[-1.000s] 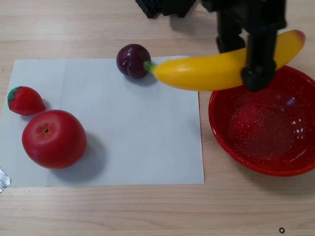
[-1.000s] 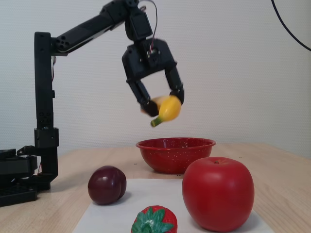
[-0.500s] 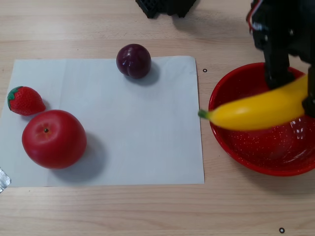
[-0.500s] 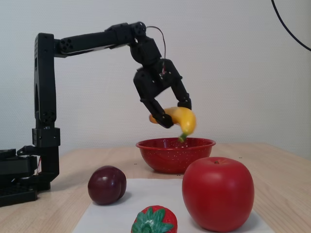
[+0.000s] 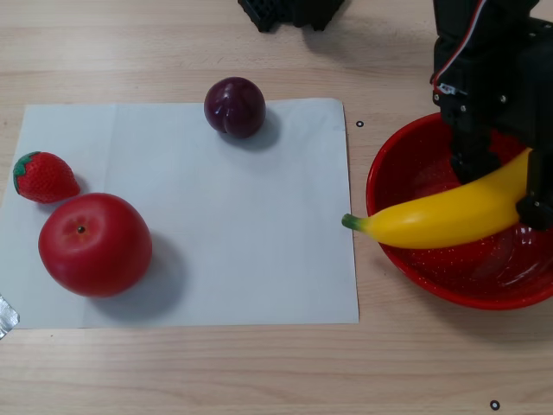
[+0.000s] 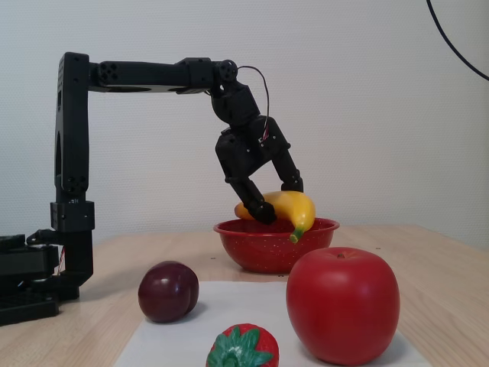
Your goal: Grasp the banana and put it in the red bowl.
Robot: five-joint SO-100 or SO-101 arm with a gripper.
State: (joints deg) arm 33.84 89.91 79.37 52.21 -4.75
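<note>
The yellow banana [image 5: 441, 220] lies across the red bowl [image 5: 449, 292] in the other view, its green stem tip poking out over the bowl's left rim. My black gripper [image 5: 504, 184] is shut on the banana, with one finger on each side of its thick end. In the fixed view the banana [image 6: 296, 208] sits at rim height of the red bowl [image 6: 267, 248], tip drooping over the front rim, held in the gripper [image 6: 279, 200].
A white paper sheet [image 5: 242, 233] lies left of the bowl. On it are a red apple [image 5: 95, 245], a strawberry [image 5: 43, 176] and a dark plum [image 5: 234, 107]. The arm's base [image 6: 30, 283] stands at the far left of the fixed view.
The gripper carried the banana from above the plum side over the bowl and lowered it to rim height. The other fruit did not move.
</note>
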